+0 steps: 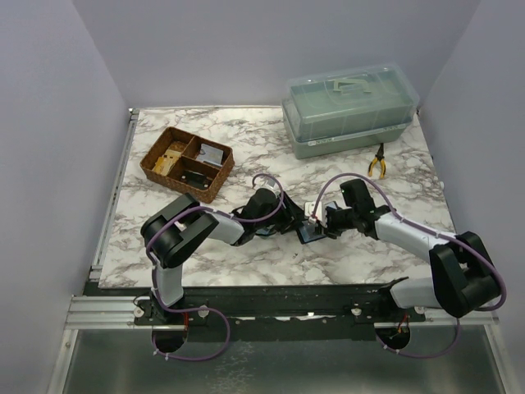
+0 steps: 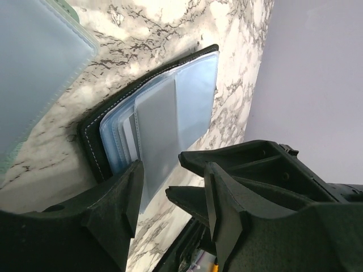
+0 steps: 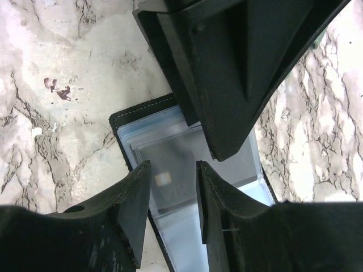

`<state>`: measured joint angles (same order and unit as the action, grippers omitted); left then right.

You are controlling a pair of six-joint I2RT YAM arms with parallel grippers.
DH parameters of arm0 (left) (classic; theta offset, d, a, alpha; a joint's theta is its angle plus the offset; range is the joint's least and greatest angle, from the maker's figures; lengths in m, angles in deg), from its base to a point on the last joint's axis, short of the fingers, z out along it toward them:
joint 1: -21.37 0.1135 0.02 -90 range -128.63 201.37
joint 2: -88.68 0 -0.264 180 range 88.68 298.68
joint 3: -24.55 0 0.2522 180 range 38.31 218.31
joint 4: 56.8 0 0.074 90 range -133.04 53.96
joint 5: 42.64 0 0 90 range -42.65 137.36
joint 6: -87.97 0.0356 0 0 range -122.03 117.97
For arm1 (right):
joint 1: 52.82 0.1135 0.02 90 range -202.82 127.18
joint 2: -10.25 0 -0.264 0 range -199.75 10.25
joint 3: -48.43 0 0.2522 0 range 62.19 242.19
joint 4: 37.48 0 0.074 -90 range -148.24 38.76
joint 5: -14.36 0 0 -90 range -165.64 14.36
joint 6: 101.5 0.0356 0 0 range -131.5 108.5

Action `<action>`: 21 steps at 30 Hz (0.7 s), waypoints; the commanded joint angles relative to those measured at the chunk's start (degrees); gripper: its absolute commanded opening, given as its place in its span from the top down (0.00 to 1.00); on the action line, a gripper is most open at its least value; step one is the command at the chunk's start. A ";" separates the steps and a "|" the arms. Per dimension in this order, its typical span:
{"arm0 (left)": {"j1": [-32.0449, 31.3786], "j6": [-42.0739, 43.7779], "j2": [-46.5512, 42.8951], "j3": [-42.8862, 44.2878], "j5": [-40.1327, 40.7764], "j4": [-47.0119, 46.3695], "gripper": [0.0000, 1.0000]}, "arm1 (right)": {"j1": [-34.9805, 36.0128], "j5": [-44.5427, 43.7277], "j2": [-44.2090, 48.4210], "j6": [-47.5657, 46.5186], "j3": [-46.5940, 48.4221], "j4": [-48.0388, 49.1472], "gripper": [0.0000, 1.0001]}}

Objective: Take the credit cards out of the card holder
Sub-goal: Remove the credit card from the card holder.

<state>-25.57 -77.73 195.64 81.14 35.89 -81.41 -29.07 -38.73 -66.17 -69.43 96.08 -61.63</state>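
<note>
Card holder lies open on the marble tabletop between the two arms, a grey credit card inside its top clear sleeve. Left hand gapes astride that card's end (not clamped); right hand hovers part-open above it.

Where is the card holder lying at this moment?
In the top view the card holder lies open on the marble table, middle front, directly between the left gripper and the right gripper.
</note>
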 commanded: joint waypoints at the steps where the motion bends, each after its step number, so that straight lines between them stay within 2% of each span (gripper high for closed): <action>1: 0.57 0.03 -1.74 -0.62 1.69 2.07 0.47 | -0.33 1.38 -1.36 -1.31 1.36 -2.19 0.55; 9: 0.62 -0.22 -1.23 -0.40 1.03 1.60 0.47 | -0.29 -0.78 -3.09 -0.35 1.36 -0.78 0.53; 13: 0.63 -0.32 -0.80 -0.14 0.57 1.24 0.47 | -0.33 -1.98 -3.91 0.00 1.26 -0.02 0.48; 21: 0.63 -0.41 0.45 0.23 -0.04 1.02 0.47 | -0.29 -3.30 -4.57 1.19 1.39 0.81 0.48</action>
<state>-25.20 -77.95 195.59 81.10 35.89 -81.04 -29.20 -39.37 -69.73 -69.45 96.52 -61.63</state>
